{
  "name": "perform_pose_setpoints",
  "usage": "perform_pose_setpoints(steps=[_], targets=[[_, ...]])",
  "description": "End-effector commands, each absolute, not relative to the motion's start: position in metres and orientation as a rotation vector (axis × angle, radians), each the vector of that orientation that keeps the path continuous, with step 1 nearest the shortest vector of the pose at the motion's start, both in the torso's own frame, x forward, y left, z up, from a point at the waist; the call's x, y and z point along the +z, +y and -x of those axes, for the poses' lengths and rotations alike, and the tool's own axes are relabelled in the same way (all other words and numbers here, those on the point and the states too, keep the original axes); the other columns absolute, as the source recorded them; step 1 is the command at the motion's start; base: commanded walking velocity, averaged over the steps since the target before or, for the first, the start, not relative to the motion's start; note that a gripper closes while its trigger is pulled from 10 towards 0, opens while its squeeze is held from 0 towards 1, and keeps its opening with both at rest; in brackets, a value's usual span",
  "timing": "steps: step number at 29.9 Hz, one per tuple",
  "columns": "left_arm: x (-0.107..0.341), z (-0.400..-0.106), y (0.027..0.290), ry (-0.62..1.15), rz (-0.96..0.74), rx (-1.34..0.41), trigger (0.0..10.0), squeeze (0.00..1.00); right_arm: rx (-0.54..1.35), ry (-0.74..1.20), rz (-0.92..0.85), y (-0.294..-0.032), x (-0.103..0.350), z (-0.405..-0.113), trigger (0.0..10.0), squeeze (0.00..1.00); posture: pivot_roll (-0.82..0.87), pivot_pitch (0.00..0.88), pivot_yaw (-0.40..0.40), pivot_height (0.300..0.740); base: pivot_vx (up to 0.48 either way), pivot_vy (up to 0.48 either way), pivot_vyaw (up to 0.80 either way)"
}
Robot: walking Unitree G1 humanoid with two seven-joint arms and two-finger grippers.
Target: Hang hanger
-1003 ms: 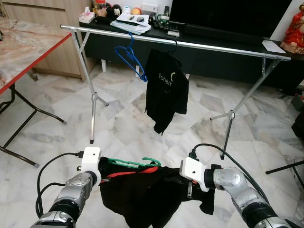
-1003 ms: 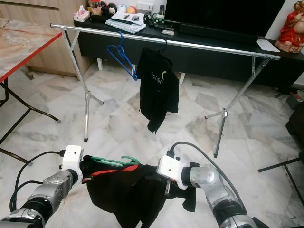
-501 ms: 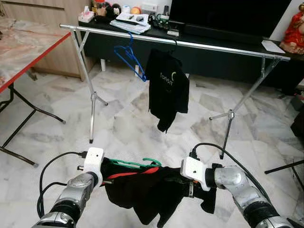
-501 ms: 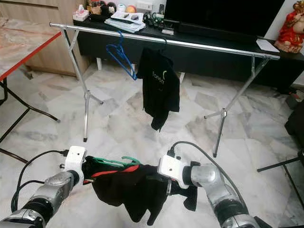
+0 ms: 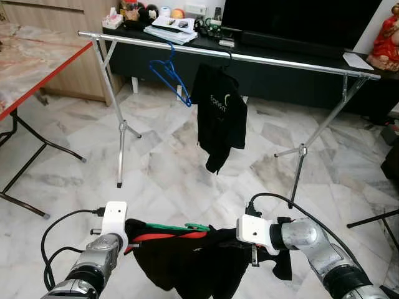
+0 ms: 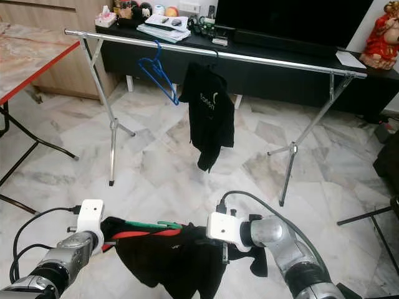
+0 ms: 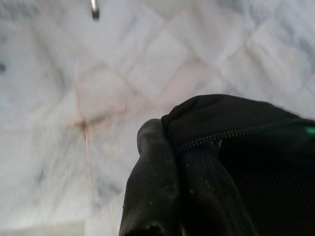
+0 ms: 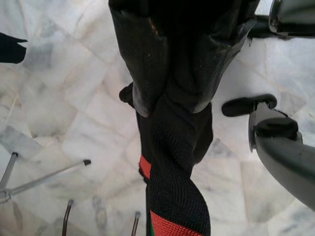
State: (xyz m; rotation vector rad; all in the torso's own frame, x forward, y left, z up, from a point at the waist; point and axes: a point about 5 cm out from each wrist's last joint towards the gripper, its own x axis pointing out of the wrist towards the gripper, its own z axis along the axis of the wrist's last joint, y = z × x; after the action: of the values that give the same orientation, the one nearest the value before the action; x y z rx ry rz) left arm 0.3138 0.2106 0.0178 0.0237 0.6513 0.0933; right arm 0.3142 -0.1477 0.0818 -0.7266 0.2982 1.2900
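Observation:
A black garment [image 5: 193, 258] with red trim hangs on a green hanger [image 5: 177, 227], stretched low between my two arms. My left gripper [image 7: 172, 187] is shut on the garment's zipped edge at the left end. My right gripper [image 8: 170, 101] is shut on the cloth at the right end, its fingers [image 8: 142, 59] pinching a black and red band. Ahead stands a silver clothes rail [image 5: 249, 58]. On it hang an empty blue hanger [image 5: 169, 71] and a black shirt [image 5: 219, 112] with white print.
A red-edged folding table [image 5: 37, 59] stands at the left. Behind the rail runs a dark TV bench [image 5: 206, 37] with papers and small items. The rail's tripod legs [image 5: 121, 131] stand on marble floor. A dark stand base [image 5: 374, 218] lies at the right.
Both arms have dropped lower and spread a little, so the garment hangs flatter and nearer the bottom of the view. The rail and its hung items have not moved.

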Motion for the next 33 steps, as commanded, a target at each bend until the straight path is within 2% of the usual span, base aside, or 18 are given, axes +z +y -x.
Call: perform_pose_setpoints(steps=[1, 3, 7, 8, 11, 12, 14, 20, 23, 27, 30, 33], targets=[[0.012, -0.3, 0.241, 0.718, -0.054, 0.202, 0.0, 0.0, 1.242, 0.267, 0.663, -0.17, 0.096, -0.316, 10.0, 0.0, -0.02, 0.114, -0.12, 0.74, 0.0, 0.0, 0.0], [0.006, -0.299, 0.226, 0.761, -0.082, 0.041, 0.0, 0.0, 1.199, 0.195, 0.601, -0.17, 0.11, -0.323, 10.0, 0.0, -0.02, 0.114, -0.119, 0.74, 0.0, 0.0, 0.0], [0.004, -0.299, 0.215, 0.767, -0.102, -0.068, 0.0, 0.0, 1.16, 0.156, 0.584, -0.171, 0.118, -0.327, 10.0, 0.0, -0.02, 0.115, -0.12, 0.74, 0.0, 0.0, 0.0], [0.004, -0.3, 0.203, 0.757, -0.148, -0.184, 0.0, 0.0, 1.136, 0.115, 0.537, -0.17, 0.125, -0.33, 10.0, 0.0, -0.02, 0.115, -0.121, 0.74, 0.0, 0.0, 0.0], [0.004, -0.3, 0.194, 0.747, -0.161, -0.267, 0.0, 0.0, 1.142, 0.092, 0.488, -0.168, 0.129, -0.33, 10.0, 0.0, -0.02, 0.115, -0.121, 0.74, 0.0, 0.0, 0.0], [0.004, -0.3, 0.182, 0.739, -0.171, -0.37, 0.0, 0.0, 1.146, 0.082, 0.457, -0.165, 0.129, -0.329, 10.0, 0.0, -0.02, 0.115, -0.12, 0.74, 0.0, 0.0, 0.0], [0.005, -0.299, 0.172, 0.725, -0.178, -0.463, 0.0, 0.0, 1.154, 0.097, 0.463, -0.163, 0.124, -0.327, 10.0, 0.0, -0.02, 0.115, -0.12, 0.74, 0.0, 0.0, 0.0], [0.009, -0.3, 0.167, 0.695, -0.167, -0.54, 0.0, 0.0, 1.187, 0.162, 0.451, -0.16, 0.11, -0.321, 10.0, 0.0, -0.01, 0.115, -0.12, 0.74, 0.0, 0.0, 0.0], [0.01, -0.301, 0.172, 0.684, -0.163, -0.503, 0.0, 0.0, 1.195, 0.185, 0.449, -0.16, 0.106, -0.319, 10.0, 0.0, -0.01, 0.116, -0.121, 0.74, 0.0, 0.0, 0.0], [0.015, -0.308, 0.192, 0.654, -0.162, -0.301, 0.0, 0.0, 1.211, 0.236, 0.493, -0.164, 0.1, -0.316, 10.0, 0.0, -0.01, 0.116, -0.121, 0.74, 0.0, 0.0, 0.0], [0.03, -0.318, 0.216, 0.561, -0.171, -0.1, 0.0, 0.0, 1.171, 0.338, 0.64, -0.175, 0.087, -0.315, 10.0, 0.0, -0.01, 0.116, -0.121, 0.74, 0.0, 0.0, 0.0], [0.036, -0.32, 0.222, 0.526, -0.181, -0.048, 0.0, 0.0, 1.166, 0.362, 0.67, -0.178, 0.084, -0.314, 10.0, 0.0, -0.01, 0.115, -0.122, 0.74, 0.0, 0.0, 0.0]])
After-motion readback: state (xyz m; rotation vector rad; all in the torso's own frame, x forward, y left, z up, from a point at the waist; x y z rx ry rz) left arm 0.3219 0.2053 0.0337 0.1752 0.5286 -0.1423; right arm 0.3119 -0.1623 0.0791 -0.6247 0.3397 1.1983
